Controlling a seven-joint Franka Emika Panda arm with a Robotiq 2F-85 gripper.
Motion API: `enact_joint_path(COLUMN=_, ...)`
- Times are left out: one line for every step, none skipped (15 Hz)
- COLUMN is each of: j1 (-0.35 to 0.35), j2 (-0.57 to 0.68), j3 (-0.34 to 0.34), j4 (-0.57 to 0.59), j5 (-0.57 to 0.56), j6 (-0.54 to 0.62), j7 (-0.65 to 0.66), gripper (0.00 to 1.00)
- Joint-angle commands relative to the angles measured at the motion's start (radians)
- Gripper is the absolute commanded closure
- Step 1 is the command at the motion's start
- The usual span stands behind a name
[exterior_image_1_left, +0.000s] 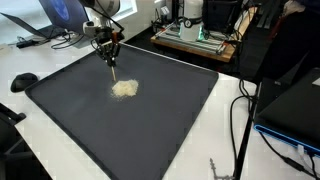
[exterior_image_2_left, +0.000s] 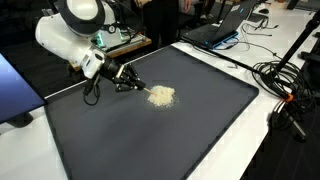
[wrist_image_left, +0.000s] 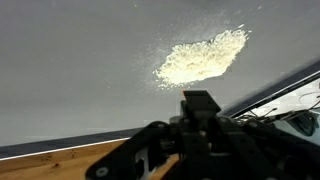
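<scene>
A small heap of pale, crumbly grains (exterior_image_1_left: 124, 88) lies on a large dark mat (exterior_image_1_left: 150, 125) on a white table; it shows in both exterior views (exterior_image_2_left: 162, 95) and in the wrist view (wrist_image_left: 203, 58). My gripper (exterior_image_1_left: 110, 55) hangs just above and beside the heap, at its far edge (exterior_image_2_left: 128, 82). It is shut on a thin, light-coloured stick-like tool (exterior_image_1_left: 115, 70) whose tip reaches down towards the edge of the heap (exterior_image_2_left: 145, 90). In the wrist view the gripper's dark fingertips stick out, short of the grains.
A laptop (exterior_image_1_left: 55, 20) and cables sit at the back of the table. A black rounded object (exterior_image_1_left: 22, 82) lies beside the mat's corner. Cables (exterior_image_2_left: 285, 80) and a stand crowd one side of the table. A wooden tray with equipment (exterior_image_1_left: 200, 38) stands behind.
</scene>
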Motion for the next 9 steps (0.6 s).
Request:
enact_joint_path(j1=0.070, j2=-0.088, j3=-0.036, j4=-0.110, j5=0.099, j6=0.100, j7=-0.049, gripper=0.97)
enact_joint_path(j1=0.086, j2=-0.101, j3=-0.039, j4=-0.128, j5=0.128, j6=0.135, j7=-0.057, gripper=0.97)
enact_joint_path(j1=0.100, j2=-0.112, j3=-0.042, j4=-0.143, j5=0.141, j6=0.157, j7=-0.062, gripper=0.97)
enact_joint_path(j1=0.115, j2=-0.123, j3=-0.044, j4=-0.158, j5=0.158, j6=0.182, j7=-0.067, gripper=0.97)
enact_joint_path(j1=0.128, j2=-0.134, j3=-0.045, j4=-0.172, j5=0.173, j6=0.205, j7=-0.071, gripper=0.97)
enact_joint_path(j1=0.140, j2=-0.146, j3=-0.046, j4=-0.186, j5=0.187, j6=0.226, j7=-0.077, gripper=0.97)
enact_joint_path(j1=0.153, j2=-0.160, j3=-0.046, j4=-0.202, j5=0.199, j6=0.249, j7=-0.082, gripper=0.97)
enact_joint_path(j1=0.167, j2=-0.174, j3=-0.045, j4=-0.216, j5=0.212, j6=0.271, j7=-0.087, gripper=0.97)
enact_joint_path(j1=0.177, j2=-0.189, j3=-0.043, j4=-0.230, j5=0.222, j6=0.288, j7=-0.093, gripper=0.97)
